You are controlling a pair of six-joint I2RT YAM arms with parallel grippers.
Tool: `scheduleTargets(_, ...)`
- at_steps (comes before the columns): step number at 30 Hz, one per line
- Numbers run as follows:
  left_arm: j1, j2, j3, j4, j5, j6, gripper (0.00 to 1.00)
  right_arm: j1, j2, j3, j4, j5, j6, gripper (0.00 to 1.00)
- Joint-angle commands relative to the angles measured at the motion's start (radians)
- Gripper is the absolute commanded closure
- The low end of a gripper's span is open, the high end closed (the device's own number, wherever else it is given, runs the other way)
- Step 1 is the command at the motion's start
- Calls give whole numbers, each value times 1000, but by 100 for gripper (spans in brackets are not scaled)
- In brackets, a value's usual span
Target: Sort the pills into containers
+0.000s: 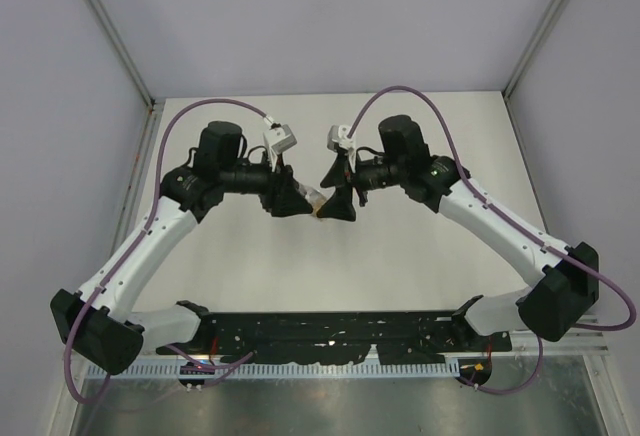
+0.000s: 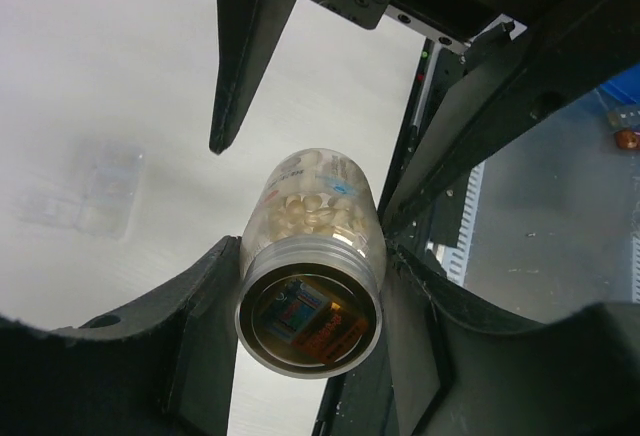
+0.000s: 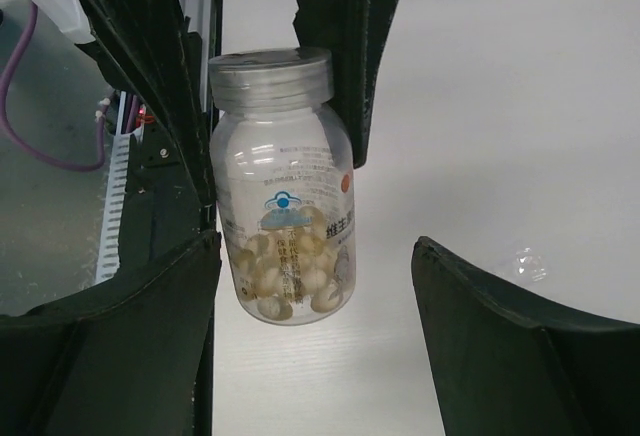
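One clear plastic bottle point(image 3: 280, 216) holds several pale tan pills point(image 3: 290, 266) and has printed text and a grey-clear cap point(image 3: 270, 71). It hangs in the air between both grippers, above the table's middle point(image 1: 318, 204). My left gripper point(image 2: 310, 266) is shut on its cap end point(image 2: 310, 306), with pills showing through the body point(image 2: 315, 211). My right gripper point(image 3: 315, 286) is open around the bottle's base. Its left finger point(image 3: 150, 326) is close beside the bottle and its right finger point(image 3: 500, 326) is well apart. No amber container or loose pills show.
A faint clear plastic tray-like piece point(image 2: 100, 191) lies on the white table below. A small clear object point(image 3: 525, 261) lies on the table too. Grey walls enclose the table on three sides. The black base rail point(image 1: 330, 331) runs along the near edge.
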Motion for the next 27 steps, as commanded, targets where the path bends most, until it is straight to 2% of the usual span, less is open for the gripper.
scheduleTargets(1, 2, -4, 35, 55, 71, -55, 100, 39, -27, 38, 22, -28, -21, 19)
scheduleTargets(10, 2, -12, 8, 125, 105, -127, 100, 58, -15, 27, 22, -28, -27, 22)
scheduleTargets(12, 2, -12, 0, 138, 116, -139, 100, 62, -13, 24, 20, -22, -27, 25)
scheduleTargets(14, 2, -10, -3, 145, 122, -147, 100, 62, -12, 26, 22, -19, -24, 35)
scheduleTargets(16, 2, -15, -15, 161, 120, -155, 100, 62, -12, 23, 22, -14, -23, 49)
scheduleTargets(17, 2, -18, -20, 165, 123, -158, 100, 62, -10, 24, 20, -11, -21, 59)
scheduleTargets(18, 2, -20, -26, 168, 125, -158, 100, 62, -10, 26, 19, -8, -21, 64)
scheduleTargets(19, 2, -23, -29, 172, 119, -155, 100, 62, -13, 26, 13, -8, -26, 74)
scheduleTargets(20, 3, -24, -32, 169, 113, -149, 99, 62, -15, 29, 6, -7, -29, 79)
scheduleTargets(21, 5, -29, -31, 161, 110, -140, 87, 62, -18, 30, -7, -7, -38, 87)
scheduleTargets(23, 11, -35, -32, 149, 110, -123, 64, 62, -26, 32, -24, -5, -52, 95)
scheduleTargets(25, 21, -49, -28, 132, 110, -104, 40, 62, -30, 36, -55, -14, -65, 94)
scheduleTargets(27, 35, -65, -15, 106, 110, -74, 26, 62, -30, 42, -86, -28, -78, 94)
